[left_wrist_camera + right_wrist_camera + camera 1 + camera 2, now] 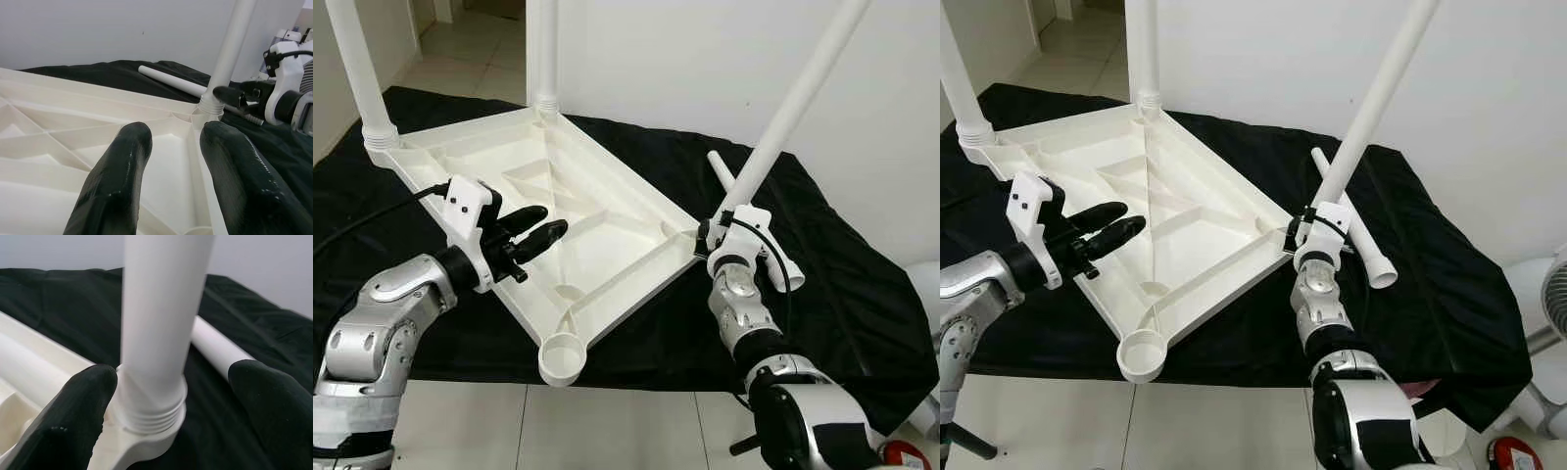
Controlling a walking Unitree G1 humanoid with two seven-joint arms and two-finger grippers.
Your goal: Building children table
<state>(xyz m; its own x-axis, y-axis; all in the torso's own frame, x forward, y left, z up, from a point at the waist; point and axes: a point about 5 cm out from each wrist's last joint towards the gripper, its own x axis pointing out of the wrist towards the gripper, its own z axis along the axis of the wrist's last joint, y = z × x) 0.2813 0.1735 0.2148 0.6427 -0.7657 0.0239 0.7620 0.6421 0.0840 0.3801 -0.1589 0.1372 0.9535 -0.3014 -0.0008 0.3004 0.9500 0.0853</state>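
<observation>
Now the table leg [798, 98] leans up-right from tabletop [558, 206].

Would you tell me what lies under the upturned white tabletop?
A black cloth spreads beneath the tabletop; a loose white leg lies beside it. Whatever supports the cloth is covered.

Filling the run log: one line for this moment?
right gripper open around tilted leg | left gripper open over tabletop | spare leg on cloth

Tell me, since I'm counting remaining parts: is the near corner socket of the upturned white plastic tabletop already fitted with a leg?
No, the near corner socket of the upturned white plastic tabletop is an open, empty ring.
</observation>
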